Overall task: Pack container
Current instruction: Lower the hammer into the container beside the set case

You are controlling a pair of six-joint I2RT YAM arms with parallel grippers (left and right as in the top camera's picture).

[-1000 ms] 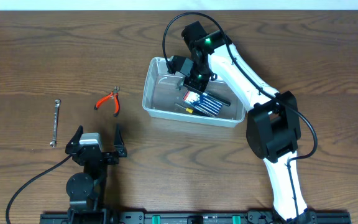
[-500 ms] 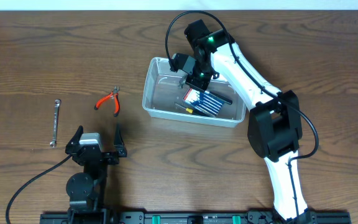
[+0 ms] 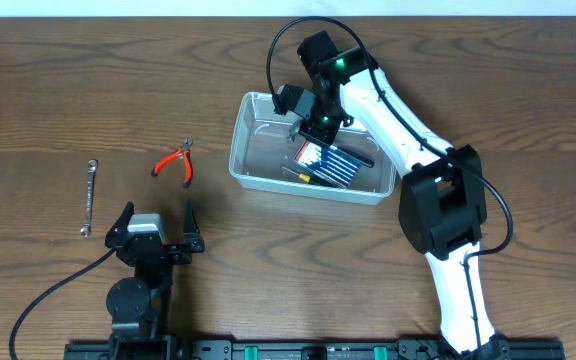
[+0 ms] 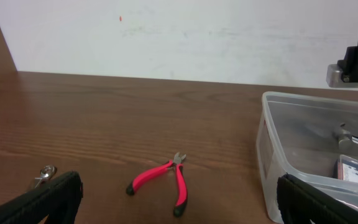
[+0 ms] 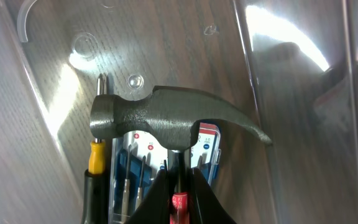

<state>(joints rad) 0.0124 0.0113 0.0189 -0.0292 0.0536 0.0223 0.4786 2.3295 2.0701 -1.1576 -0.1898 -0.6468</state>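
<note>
Seen from above, a dark wooden table (image 3: 58,90). Far left, a small silver wrench (image 3: 88,197) lies on the wood. Just to its right, apart from it, lies a pair of red-handled pliers (image 3: 175,162). Neither has moved in the last second.

Near the front edge, below the pliers, the left gripper (image 3: 158,210) rests with its jaws spread wide and nothing between them. It has not stirred either.

Right of centre sits the container (image 3: 263,152), a clear plastic bin, slightly skewed on the table. Its left half is bare. In its right half lies a blue screwdriver-set case (image 3: 330,166), with a yellow-handled screwdriver (image 5: 96,155) beside it.

The right gripper (image 3: 313,130) reaches down into the bin from the far right. Its jaws are clamped just under the head of a dark hammer (image 5: 166,118), which hangs over the case. Whether the hammer touches the case I cannot tell.

A second ago this arm sat a touch lower in the picture. It edged slightly toward the far rim, then stopped, and has held still for the last half second.

That pause suggests the hammer is lined up for setting down but not yet let go. The wrench and pliers remain to be packed.
</note>
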